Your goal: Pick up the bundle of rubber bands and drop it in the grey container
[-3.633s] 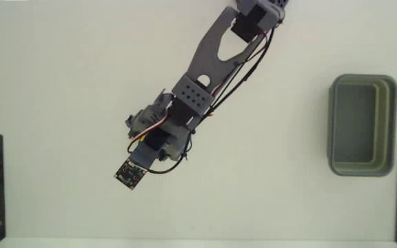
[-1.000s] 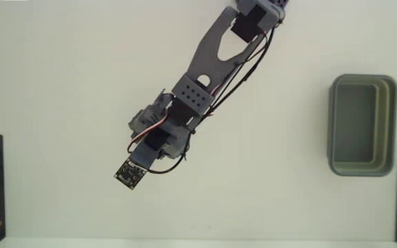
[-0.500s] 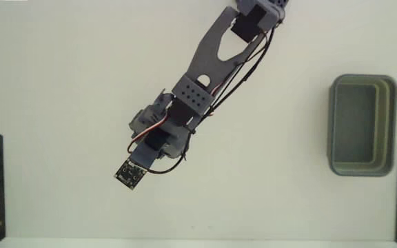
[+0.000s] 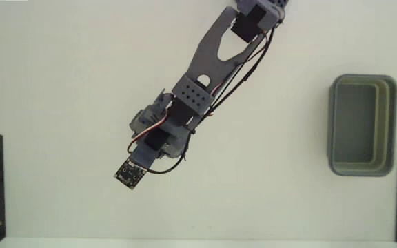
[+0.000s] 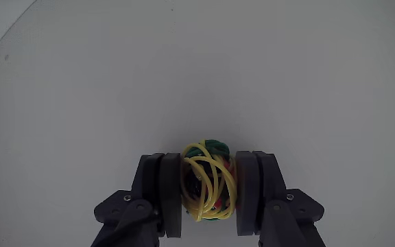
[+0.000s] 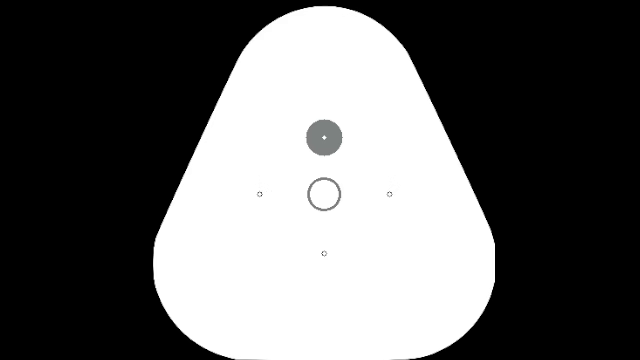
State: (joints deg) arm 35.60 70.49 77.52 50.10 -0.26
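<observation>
Gripper [image 5: 210,189] closed on the bundle [image 5: 209,180], both pads pressed against the sides of the yellow, green and red loops, as seen in the wrist view. Cannot tell for sure whether the bundle rests on the table [image 5: 197,75] or hangs just above it. In the fixed view, bundle hidden under the arm [image 4: 185,103], so not visible there.

Grasp apparently done, judging from the tight squeeze. Left to do: lift, carry across to the tub [image 4: 362,125] at the right side of the fixed view, well apart from the gripper, then release over it. Tub looks empty, nothing inside. Roughly first half of the task finished, by this judgement.

No brand, no label, no readable writing anywhere. Only a small dark board at the arm's tip in the fixed view, too small to read.
</observation>
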